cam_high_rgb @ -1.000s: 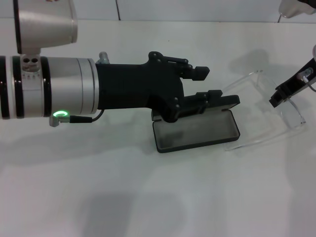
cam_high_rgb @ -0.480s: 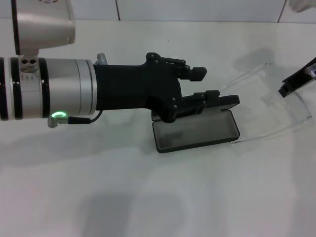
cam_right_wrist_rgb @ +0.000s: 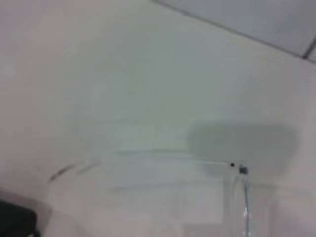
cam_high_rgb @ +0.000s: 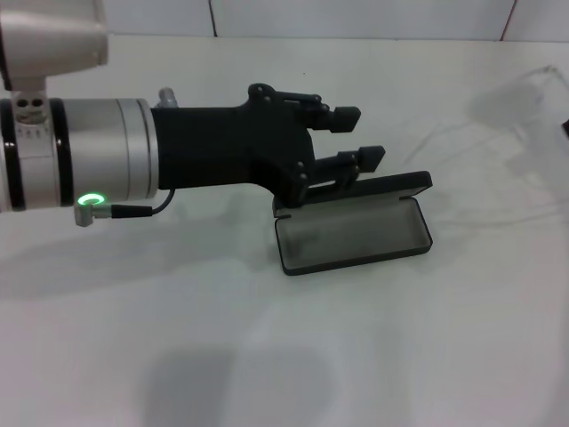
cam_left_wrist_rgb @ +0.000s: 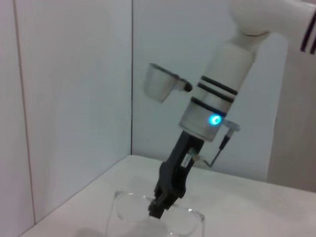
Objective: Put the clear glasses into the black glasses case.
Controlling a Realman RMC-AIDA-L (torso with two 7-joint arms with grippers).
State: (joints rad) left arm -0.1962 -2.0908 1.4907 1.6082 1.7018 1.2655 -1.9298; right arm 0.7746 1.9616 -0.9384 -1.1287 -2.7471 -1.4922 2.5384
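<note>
The black glasses case (cam_high_rgb: pixel 352 234) lies open on the white table, grey lining up, its lid (cam_high_rgb: pixel 382 188) raised at the far side. My left gripper (cam_high_rgb: pixel 356 135) hovers open just behind and left of the lid, with nothing between its fingers. The clear glasses (cam_high_rgb: pixel 531 147) hang faintly above the table to the right of the case. In the left wrist view my right gripper (cam_left_wrist_rgb: pixel 157 210) is shut on the clear glasses (cam_left_wrist_rgb: pixel 129 207) at the middle of the frame. The right wrist view shows one clear arm and its hinge (cam_right_wrist_rgb: pixel 242 170).
White table (cam_high_rgb: pixel 267 338) all around, with white walls (cam_left_wrist_rgb: pixel 74 98) at the back and side. A shadow of the glasses falls on the table at the far right (cam_high_rgb: pixel 507 102). A dark corner of the case (cam_right_wrist_rgb: pixel 15 219) shows in the right wrist view.
My right gripper has carried the clear glasses up and to the right, almost out of the head view. My left gripper has drawn back to the left, its lower finger still high above the table.
</note>
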